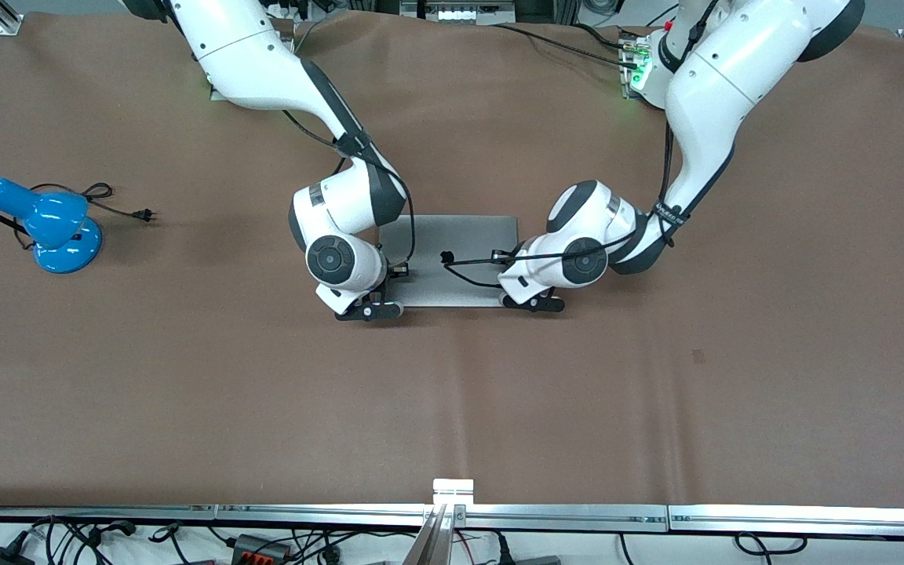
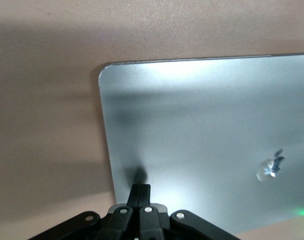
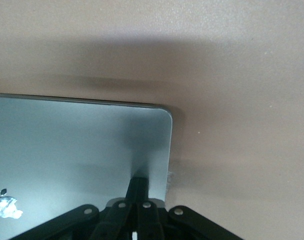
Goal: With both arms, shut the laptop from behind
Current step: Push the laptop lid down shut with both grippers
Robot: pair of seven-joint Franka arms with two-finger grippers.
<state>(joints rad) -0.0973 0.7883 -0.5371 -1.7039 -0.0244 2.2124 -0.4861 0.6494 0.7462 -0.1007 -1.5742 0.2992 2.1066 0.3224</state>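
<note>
The grey laptop (image 1: 460,243) lies flat on the brown table with its lid down; only the lid's outer face shows. My right gripper (image 1: 369,308) is shut, its tips (image 3: 138,179) resting on the lid (image 3: 77,145) near one corner at the edge nearer the front camera. My left gripper (image 1: 534,300) is shut too, with its tips (image 2: 141,186) on the lid (image 2: 202,125) near the other corner of that edge. The apple logo (image 2: 271,167) shows between the two hands. Nothing is held in either gripper.
A blue desk lamp (image 1: 48,224) with a black cord and plug (image 1: 142,213) stands toward the right arm's end of the table. A metal rail (image 1: 452,514) runs along the table edge nearest the front camera. Brown mat (image 1: 452,392) covers the table.
</note>
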